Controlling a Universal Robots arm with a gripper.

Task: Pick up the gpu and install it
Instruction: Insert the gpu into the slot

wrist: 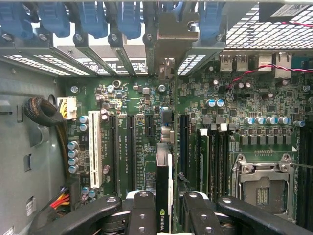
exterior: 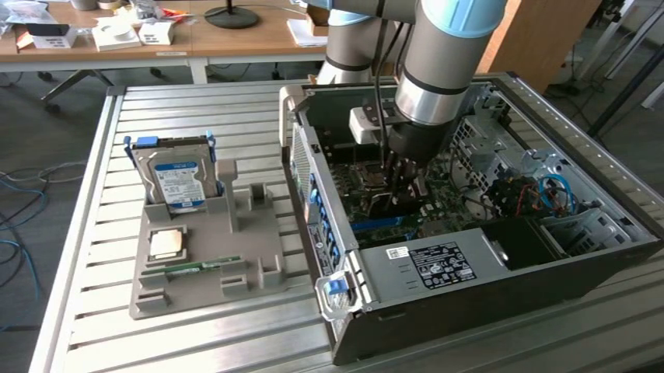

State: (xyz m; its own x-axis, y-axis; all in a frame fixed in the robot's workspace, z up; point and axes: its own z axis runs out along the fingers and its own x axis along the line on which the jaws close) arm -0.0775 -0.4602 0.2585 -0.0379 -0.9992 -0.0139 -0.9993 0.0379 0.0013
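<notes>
The gpu (wrist: 164, 166) stands edge-on over the green motherboard (wrist: 137, 98), a thin dark card with a logo near my fingers. Its pale metal bracket (wrist: 171, 36) reaches the rear slot openings. My gripper (wrist: 165, 215) is shut on it, with one black finger (wrist: 142, 213) on each side of the card. In the exterior view the gripper (exterior: 400, 183) reaches down into the open computer case (exterior: 581, 256), and the dark gpu (exterior: 382, 206) hangs below it close to the board. I cannot tell whether the card's edge sits in a slot.
A grey holder (exterior: 207, 280) on the slatted table carries a hard drive (exterior: 179, 179), a processor chip (exterior: 168, 245) and a memory stick (exterior: 197, 270). Inside the case are the power supply (exterior: 436, 264), blue slot latches (wrist: 93, 19), a white slot (wrist: 95, 152) and the processor socket (wrist: 261, 183).
</notes>
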